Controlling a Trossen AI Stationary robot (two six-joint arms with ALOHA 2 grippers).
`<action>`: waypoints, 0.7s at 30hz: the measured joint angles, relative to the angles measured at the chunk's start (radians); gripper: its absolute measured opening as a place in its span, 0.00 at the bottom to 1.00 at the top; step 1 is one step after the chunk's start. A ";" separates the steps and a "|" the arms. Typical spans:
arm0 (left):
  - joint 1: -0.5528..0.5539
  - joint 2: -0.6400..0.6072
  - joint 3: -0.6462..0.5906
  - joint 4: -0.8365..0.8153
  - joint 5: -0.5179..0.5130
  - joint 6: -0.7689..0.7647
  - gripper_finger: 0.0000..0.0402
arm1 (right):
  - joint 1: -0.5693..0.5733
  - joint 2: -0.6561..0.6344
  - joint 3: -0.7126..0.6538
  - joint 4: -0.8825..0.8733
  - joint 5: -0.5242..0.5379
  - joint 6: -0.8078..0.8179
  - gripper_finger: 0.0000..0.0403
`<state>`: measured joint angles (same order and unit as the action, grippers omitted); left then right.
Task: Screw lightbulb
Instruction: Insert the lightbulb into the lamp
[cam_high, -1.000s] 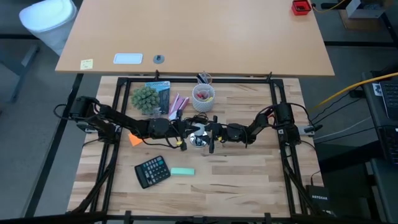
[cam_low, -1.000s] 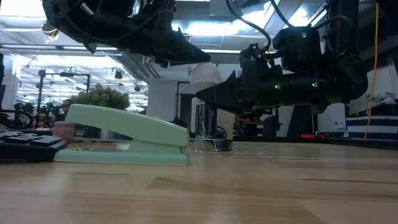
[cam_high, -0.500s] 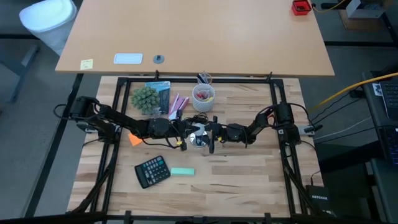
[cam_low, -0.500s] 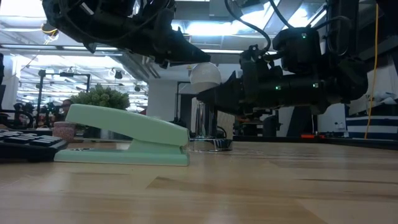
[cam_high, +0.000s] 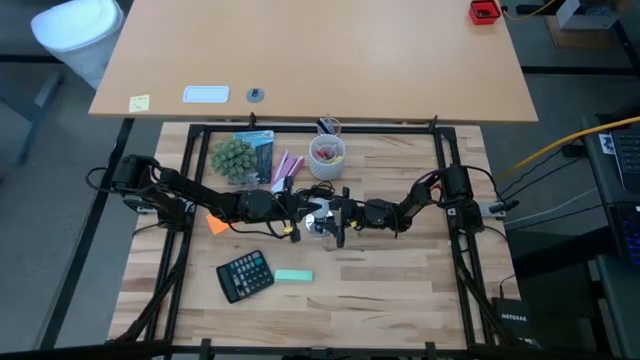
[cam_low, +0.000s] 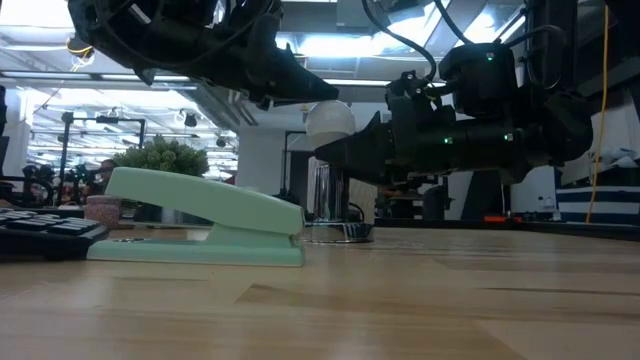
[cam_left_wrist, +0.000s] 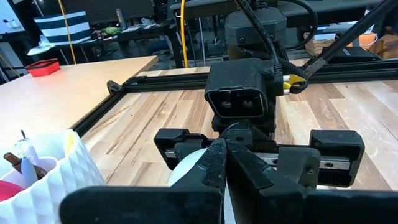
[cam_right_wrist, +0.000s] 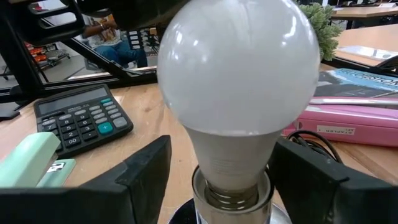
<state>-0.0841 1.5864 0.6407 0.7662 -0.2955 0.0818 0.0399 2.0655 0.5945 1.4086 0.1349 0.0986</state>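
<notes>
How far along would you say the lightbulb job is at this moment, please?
Done: the rounded white lightbulb stands upright with its threaded base in the shiny metal socket. In hand: the left gripper sits on top of the bulb's dome, fingers shut against each other, while the right gripper has its open fingers on either side of the socket neck. Left: whether it is fully screwed home cannot be told; then both move away.

One lightbulb (cam_right_wrist: 239, 81), one calculator (cam_high: 245, 275), one stapler (cam_low: 205, 230), one plant (cam_high: 232, 157), perhaps a second, pink stapler (cam_high: 281, 166).
</notes>
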 joint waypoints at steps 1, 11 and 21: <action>0.000 0.000 0.000 0.000 0.000 0.000 0.00 | 0.000 0.000 0.000 0.000 0.000 0.000 0.65; 0.000 0.000 0.000 0.000 0.000 0.000 0.00 | 0.000 -0.001 0.000 -0.004 0.001 -0.006 0.65; 0.000 0.000 0.000 0.000 0.000 0.000 0.00 | 0.000 -0.012 -0.002 -0.026 0.004 -0.009 0.65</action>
<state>-0.0841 1.5864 0.6403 0.7658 -0.2955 0.0814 0.0395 2.0539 0.5928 1.3826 0.1387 0.0899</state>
